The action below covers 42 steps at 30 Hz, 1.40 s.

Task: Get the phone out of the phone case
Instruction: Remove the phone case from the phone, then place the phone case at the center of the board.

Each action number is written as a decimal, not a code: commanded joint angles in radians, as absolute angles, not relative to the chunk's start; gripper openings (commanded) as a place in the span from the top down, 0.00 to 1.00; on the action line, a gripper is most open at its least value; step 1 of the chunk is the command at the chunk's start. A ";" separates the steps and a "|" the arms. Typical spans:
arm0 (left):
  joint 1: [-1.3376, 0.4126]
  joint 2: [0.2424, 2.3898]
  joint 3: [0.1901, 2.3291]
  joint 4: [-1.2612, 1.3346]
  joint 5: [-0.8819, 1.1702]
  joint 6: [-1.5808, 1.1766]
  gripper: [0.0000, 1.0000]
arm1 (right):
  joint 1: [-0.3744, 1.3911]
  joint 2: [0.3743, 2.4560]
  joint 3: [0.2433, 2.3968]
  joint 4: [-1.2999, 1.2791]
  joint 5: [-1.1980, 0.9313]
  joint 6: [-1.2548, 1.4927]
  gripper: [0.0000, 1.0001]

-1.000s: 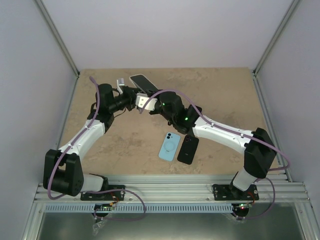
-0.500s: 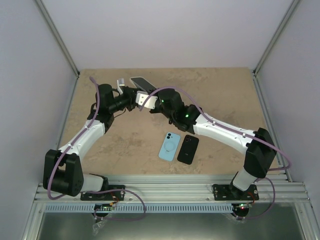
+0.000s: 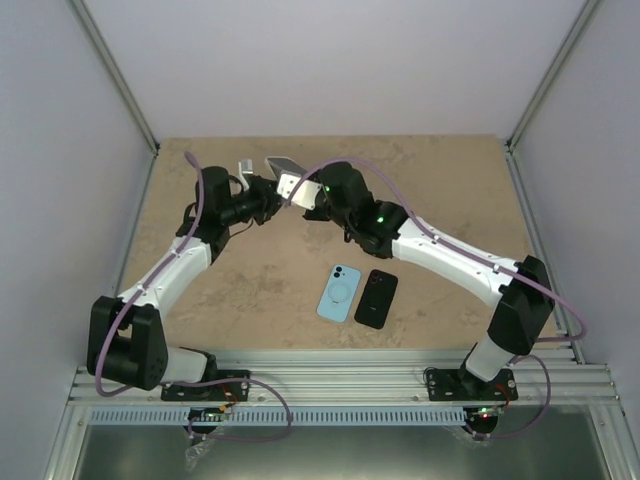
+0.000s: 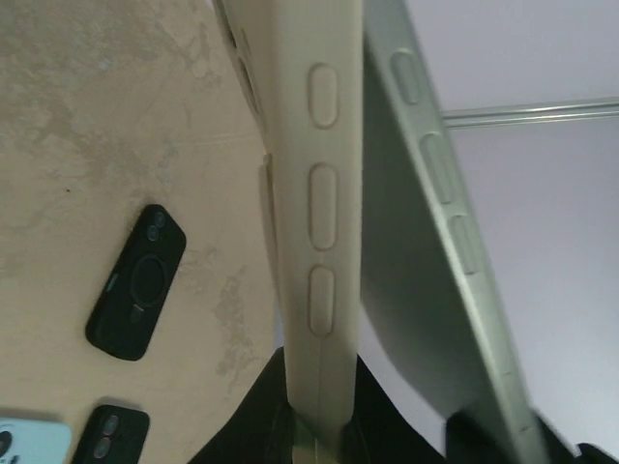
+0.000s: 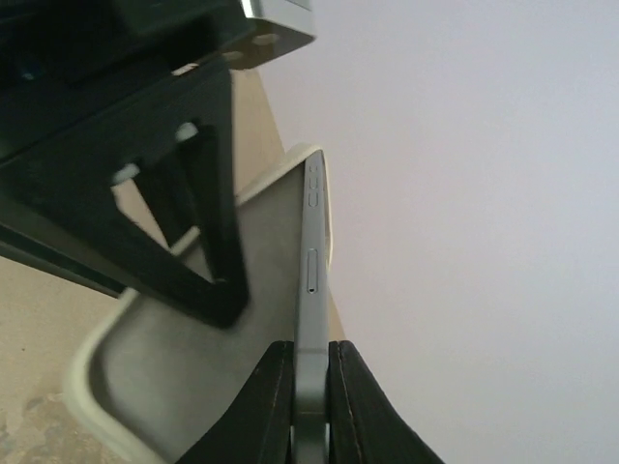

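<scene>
**Mia:** Where is the phone [image 4: 426,251]?

**Ben:** It is up in the air, over the far part of the bench [image 3: 250,280]. It is between the two arms. The right hand [image 5: 309,406] is pinched tight on the phone's thin edge.

**Mia:** And the phone case [image 4: 319,193]?

**Ben:** The case is beige. The left hand [image 4: 317,425] is squeezed tight on the case's side, the side with the three button bumps.

**Mia:** Is the phone in the case?

**Ben:** Not all the way. The left wrist camera shows the phone leaning away from the case. The gap between them is thin at one end and wide near the fingers. I cannot tell if they touch at the thin end.

**Mia:** What else is on the bench?

**Ben:** A blue phone case [image 3: 340,293] lies flat near the front. A black phone case [image 3: 376,298] lies just beside it on the right. Both are well apart from the two hands.
</scene>
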State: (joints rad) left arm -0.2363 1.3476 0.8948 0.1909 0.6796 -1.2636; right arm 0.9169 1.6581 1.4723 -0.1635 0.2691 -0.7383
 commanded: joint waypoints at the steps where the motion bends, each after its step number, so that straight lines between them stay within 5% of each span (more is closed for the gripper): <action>1: -0.211 1.361 0.892 0.120 0.620 -1.168 1.00 | 0.879 1.588 1.557 -0.095 0.334 -0.686 0.99; 17: -0.129 1.395 0.955 -0.076 0.537 -0.786 1.00 | 0.825 1.537 1.582 -0.209 0.235 -0.574 0.99; 32: 0.029 1.710 1.270 -0.537 0.721 -0.150 1.00 | 0.773 1.483 1.510 -0.238 0.159 -0.494 0.99; 42: 0.043 1.899 1.369 -0.633 0.772 -0.055 1.00 | 0.770 1.490 1.494 -0.241 0.144 -0.475 0.99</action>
